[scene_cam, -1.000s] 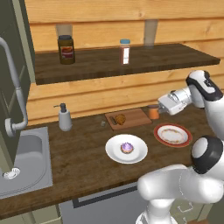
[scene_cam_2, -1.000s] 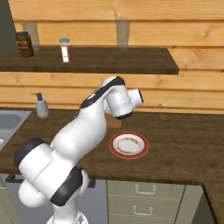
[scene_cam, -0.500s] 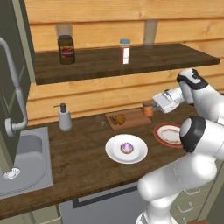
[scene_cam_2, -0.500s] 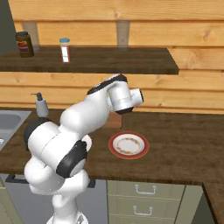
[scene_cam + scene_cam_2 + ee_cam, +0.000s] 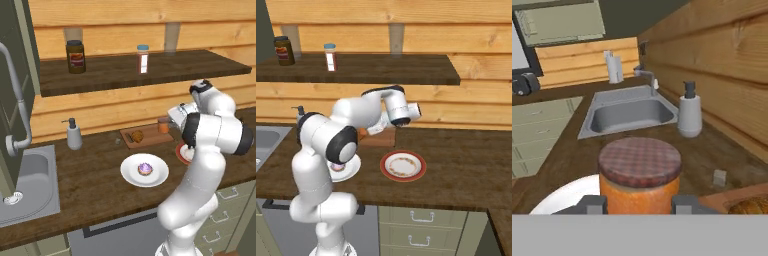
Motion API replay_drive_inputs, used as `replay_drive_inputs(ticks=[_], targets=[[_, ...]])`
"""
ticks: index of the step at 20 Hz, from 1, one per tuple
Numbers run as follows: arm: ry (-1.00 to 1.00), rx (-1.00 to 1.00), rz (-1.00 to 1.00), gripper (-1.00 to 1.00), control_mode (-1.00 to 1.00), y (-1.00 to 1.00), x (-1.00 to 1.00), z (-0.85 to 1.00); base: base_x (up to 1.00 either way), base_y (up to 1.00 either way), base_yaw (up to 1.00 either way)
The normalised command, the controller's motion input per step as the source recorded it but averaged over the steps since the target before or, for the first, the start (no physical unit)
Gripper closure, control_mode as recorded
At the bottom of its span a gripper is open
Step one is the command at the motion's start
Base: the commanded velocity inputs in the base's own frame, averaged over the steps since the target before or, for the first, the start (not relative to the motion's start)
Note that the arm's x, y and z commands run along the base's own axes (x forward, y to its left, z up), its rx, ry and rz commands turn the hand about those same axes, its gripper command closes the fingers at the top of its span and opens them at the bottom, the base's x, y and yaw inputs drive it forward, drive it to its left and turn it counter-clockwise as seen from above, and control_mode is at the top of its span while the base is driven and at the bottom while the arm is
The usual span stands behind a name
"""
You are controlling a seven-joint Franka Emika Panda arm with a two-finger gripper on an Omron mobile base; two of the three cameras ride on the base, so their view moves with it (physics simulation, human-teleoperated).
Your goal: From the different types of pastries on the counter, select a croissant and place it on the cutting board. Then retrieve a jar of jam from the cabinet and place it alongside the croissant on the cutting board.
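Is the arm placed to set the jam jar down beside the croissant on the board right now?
Probably yes. The gripper holds the jam jar at the cutting board end, with the croissant on the opposite half, leaving bare board under the jar.

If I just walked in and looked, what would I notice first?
Probably the big white robot arm bending over the dark wooden counter, its pincer closed around a little orange jar of jam with a checked lid. Beside the jar, a golden croissant lies on the cutting board by the wall. Nearer the front sits a purple cupcake on a white plate.
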Motion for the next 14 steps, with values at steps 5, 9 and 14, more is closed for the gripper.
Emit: replay_drive_inputs(ticks=[5,9,14], targets=[[-0.02,0.0,0.15,1.0,-1.0,-0.38,0.56,-0.19,0.0,0.0,0.0],[0.0,0.0,0.07,1.0,-1.0,-0.27,0.8,-0.14,0.0,0.0,0.0],[0.01,0.0,0.01,1.0,-1.0,-0.02,0.39,-0.13,0.0,0.0,0.0]])
